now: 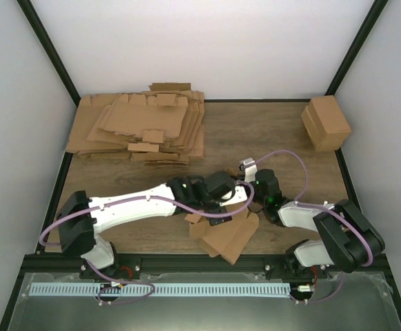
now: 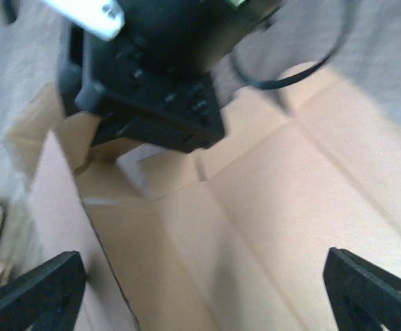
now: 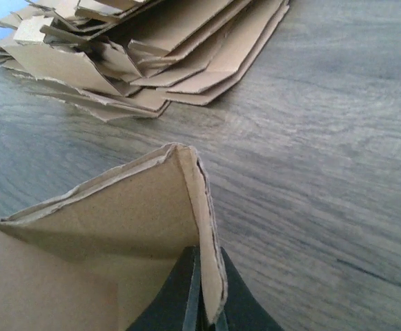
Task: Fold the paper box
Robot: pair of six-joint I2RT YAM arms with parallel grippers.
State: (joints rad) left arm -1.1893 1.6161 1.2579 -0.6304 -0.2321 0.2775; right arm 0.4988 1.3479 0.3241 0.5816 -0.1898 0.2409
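Note:
The paper box (image 1: 228, 234) is a partly folded brown cardboard piece lying near the table's front edge, between the two arms. My right gripper (image 1: 257, 198) is shut on an upright wall of it. In the right wrist view the dark fingers (image 3: 203, 300) pinch that wall's edge (image 3: 200, 207). My left gripper (image 1: 217, 201) hovers over the box's inner panel (image 2: 269, 207). It is open, with its fingertips (image 2: 38, 296) wide apart and nothing between them. The right gripper's black body (image 2: 152, 89) shows at the far end of the box in the left wrist view.
A thick pile of flat cardboard sheets (image 1: 141, 127) lies at the back left and also shows in the right wrist view (image 3: 152, 48). A blocky brown carton (image 1: 326, 123) stands at the back right. White walls enclose the wooden table (image 1: 255, 138).

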